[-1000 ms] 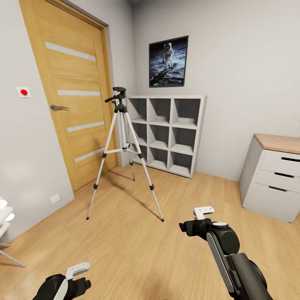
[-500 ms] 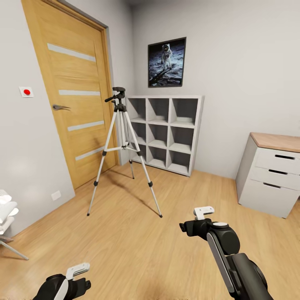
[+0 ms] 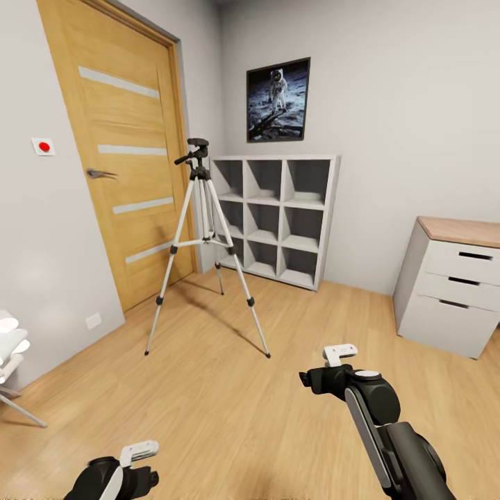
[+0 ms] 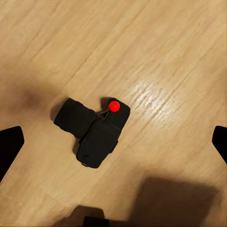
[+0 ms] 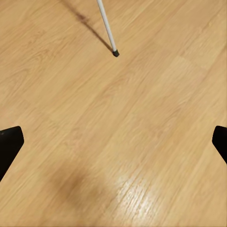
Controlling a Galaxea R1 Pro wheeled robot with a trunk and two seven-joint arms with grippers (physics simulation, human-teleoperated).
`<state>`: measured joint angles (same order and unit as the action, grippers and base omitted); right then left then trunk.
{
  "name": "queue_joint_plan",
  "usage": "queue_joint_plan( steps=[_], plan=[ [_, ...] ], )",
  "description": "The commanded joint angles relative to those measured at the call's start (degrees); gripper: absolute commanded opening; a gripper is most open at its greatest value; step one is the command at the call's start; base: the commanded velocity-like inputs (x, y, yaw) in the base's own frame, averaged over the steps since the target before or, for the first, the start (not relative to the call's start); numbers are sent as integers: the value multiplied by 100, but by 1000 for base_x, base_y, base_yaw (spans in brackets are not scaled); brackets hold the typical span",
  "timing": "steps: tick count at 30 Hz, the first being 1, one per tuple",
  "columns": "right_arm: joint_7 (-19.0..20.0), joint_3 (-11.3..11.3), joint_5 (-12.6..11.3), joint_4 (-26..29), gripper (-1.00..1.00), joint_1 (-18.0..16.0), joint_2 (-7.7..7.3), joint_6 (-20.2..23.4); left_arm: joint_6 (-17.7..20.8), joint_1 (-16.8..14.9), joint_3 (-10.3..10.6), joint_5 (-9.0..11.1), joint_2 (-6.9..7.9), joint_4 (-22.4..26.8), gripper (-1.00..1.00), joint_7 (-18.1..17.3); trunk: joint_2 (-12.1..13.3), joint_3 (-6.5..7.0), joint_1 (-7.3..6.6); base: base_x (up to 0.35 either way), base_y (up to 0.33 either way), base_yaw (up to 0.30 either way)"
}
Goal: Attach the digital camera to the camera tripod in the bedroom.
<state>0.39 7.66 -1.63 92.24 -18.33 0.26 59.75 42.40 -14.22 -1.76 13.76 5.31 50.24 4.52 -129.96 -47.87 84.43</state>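
Left wrist view puts the camera (image 4: 93, 132) straight ahead of my left gripper (image 4: 113, 142), lying on the plank floor (image 4: 156, 52) with the two black fingertips (image 4: 9, 146) showing wide apart at either edge of the frame and nothing between them but the camera below. Its body runs diagonally across the line between my fingertips, with the stubby lens jutting out sideways to the left, the red dot (image 4: 114, 106) on the side facing me. I judge I need a wrist turn so the jaws close across the narrow width, not along the body.

From the head view, my left gripper (image 3: 139, 455) sits low and close to my base, while the right gripper (image 3: 338, 357) is further forward, nearer the tripod (image 3: 201, 250). The tripod stands upright ahead and to the left, between the door (image 3: 118, 139) and the shelf unit (image 3: 278, 215), its black head bare.

The right wrist view shows that gripper's tips (image 5: 10, 144) spread too, over bare floor, with one tripod foot (image 5: 116, 53) ahead. So the left arm is plainly the one for the pickup; the camera is well apart from the tripod.
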Motion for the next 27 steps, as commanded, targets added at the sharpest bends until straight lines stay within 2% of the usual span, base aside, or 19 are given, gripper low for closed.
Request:
queue_joint_plan(
  steps=[1,10,16,17,21,27],
  plan=[
    [3,-4,-12,5,100,-4,1,25,23,-2,50,59,2,7,100,50,-44,-25,22,0,0,0],
    [4,-22,-13,5,100,-4,8,25,6,-2,251,-5,27,2,100,71,-405,-186,219,0,0,0],
    [5,-28,-13,5,100,-12,-2,25,0,-49,352,-501,21,-143,100,70,-646,-294,351,0,0,0],
    [5,-34,-13,5,100,-17,-7,25,-5,-182,369,-668,13,-303,100,64,-686,-312,373,0,0,0],
    [5,-39,-13,5,100,-35,-13,25,-30,-389,388,-784,-1,-638,100,60,-846,-384,461,0,0,0],
    [5,-49,-13,5,100,-115,-16,25,-66,-575,399,-842,-10,-989,100,32,-1087,-491,593,0,0,0]
  ],
)
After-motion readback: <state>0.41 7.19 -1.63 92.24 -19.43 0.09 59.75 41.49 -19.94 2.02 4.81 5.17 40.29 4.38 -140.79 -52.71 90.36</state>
